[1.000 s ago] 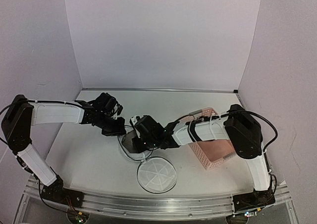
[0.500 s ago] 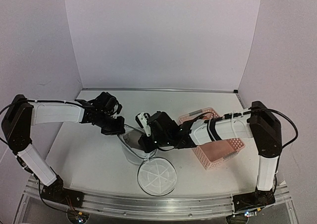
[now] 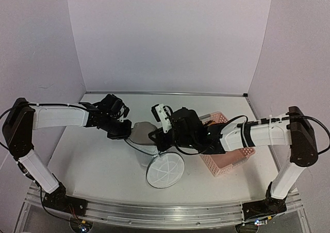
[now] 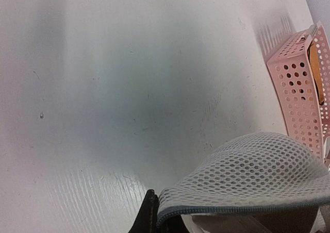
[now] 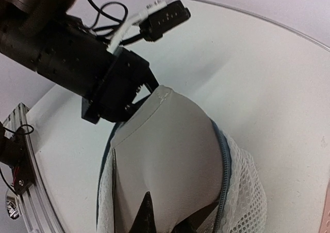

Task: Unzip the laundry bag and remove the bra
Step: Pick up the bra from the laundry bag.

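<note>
Soft, even light from overhead fills the top view: the pale walls [image 3: 170,37] show no glare, and only faint, diffuse shadows fall on the white surface [image 3: 87,166]. In the left wrist view a broad, blurred grey shadow lies across the middle of the surface, while the mesh of the laundry bag [image 4: 247,173] is crisp up close and the basket [image 4: 296,88] casts a faint striped shadow. The right wrist view is bright and fairly sharp on the bra [image 5: 170,150]; the surface's far edge bows with wide-angle distortion.
</note>
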Motion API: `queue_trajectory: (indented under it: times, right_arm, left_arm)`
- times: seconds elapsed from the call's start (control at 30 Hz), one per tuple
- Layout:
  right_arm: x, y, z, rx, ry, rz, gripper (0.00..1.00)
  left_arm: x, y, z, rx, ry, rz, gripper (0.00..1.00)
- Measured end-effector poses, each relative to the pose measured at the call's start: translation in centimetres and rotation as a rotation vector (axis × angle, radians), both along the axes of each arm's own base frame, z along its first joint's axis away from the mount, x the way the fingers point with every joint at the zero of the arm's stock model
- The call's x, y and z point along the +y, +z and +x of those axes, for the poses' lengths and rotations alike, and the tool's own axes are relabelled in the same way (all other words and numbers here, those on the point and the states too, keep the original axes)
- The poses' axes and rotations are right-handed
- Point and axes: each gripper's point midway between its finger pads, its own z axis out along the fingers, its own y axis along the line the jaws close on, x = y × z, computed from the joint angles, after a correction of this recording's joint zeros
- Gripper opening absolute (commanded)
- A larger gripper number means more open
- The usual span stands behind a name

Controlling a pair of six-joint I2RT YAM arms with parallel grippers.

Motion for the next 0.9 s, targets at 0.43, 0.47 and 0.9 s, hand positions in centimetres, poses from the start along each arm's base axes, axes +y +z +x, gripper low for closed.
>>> queue_trajectory:
  times: [0.43,0.47,0.9]
  right_arm:
    - [-1.0,5.3,-0.3,-0.073,-0.022,0.177,0.0]
    - [-1.3,5.4,-0.3,-0.076,-0.03,0.184,0.0]
    - [-4.0,9.2,-0.1,-0.127,-0.119,0.288,0.0]
  left_arm:
    - [0.1,-0.2,-0.2,0.009,-0.001,0.005,0.0]
    - [0.0,-0.2,-0.2,0.011,-0.003,0.003,0.0]
    - [-1.3,0.5,-0.6,0.014,-0.043,-0.045,0.0]
